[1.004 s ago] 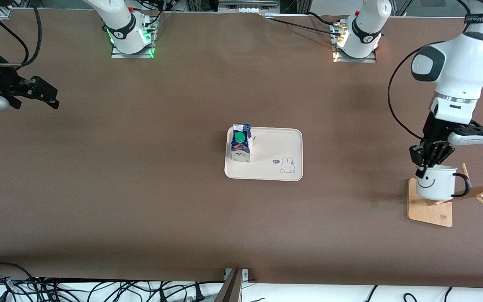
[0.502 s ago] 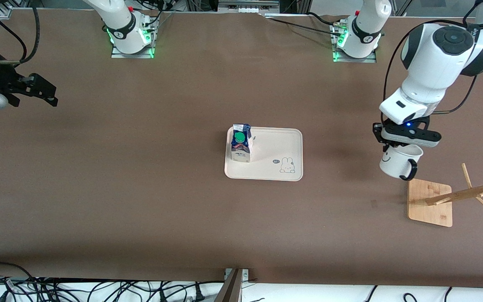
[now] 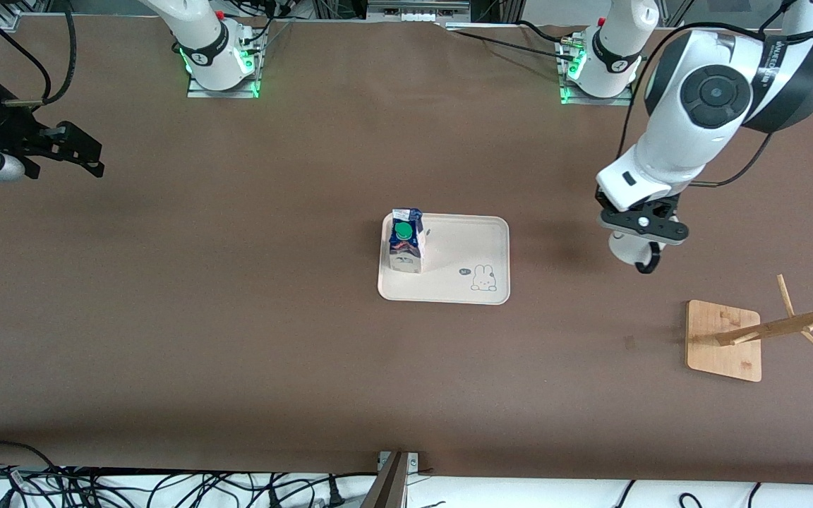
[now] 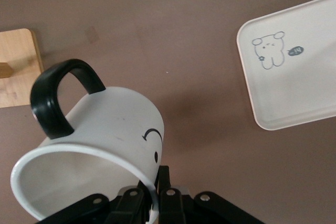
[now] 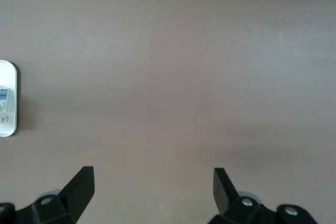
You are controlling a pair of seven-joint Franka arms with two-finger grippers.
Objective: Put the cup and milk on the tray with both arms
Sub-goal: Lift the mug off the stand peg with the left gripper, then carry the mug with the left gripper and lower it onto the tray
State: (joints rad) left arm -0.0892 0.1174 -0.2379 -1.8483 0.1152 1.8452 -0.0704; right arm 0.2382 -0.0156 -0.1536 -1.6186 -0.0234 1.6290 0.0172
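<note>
The cream tray [image 3: 480, 243] with its rabbit drawing lies mid-table. The milk carton [image 3: 406, 240] with a green cap stands upright on the tray's end toward the right arm. My left gripper [image 3: 634, 236] is shut on the rim of the white smiley cup [image 3: 625, 250] and holds it in the air over bare table between the tray and the wooden rack. In the left wrist view the cup [image 4: 100, 140] is tilted with its black handle [image 4: 55, 95] up, and a tray corner [image 4: 294, 66] shows. My right gripper [image 3: 82, 156] is open and empty over the table's right-arm end.
A square wooden rack base [image 3: 724, 340] with slanted pegs [image 3: 802, 324] stands at the left arm's end of the table. Cables run along the table's near edge [image 3: 166, 487]. Both arm bases [image 3: 216, 53] stand at the edge farthest from the front camera.
My left gripper has lifted the cup off the wooden rack and carried it toward the tray. The right gripper has barely moved.
</note>
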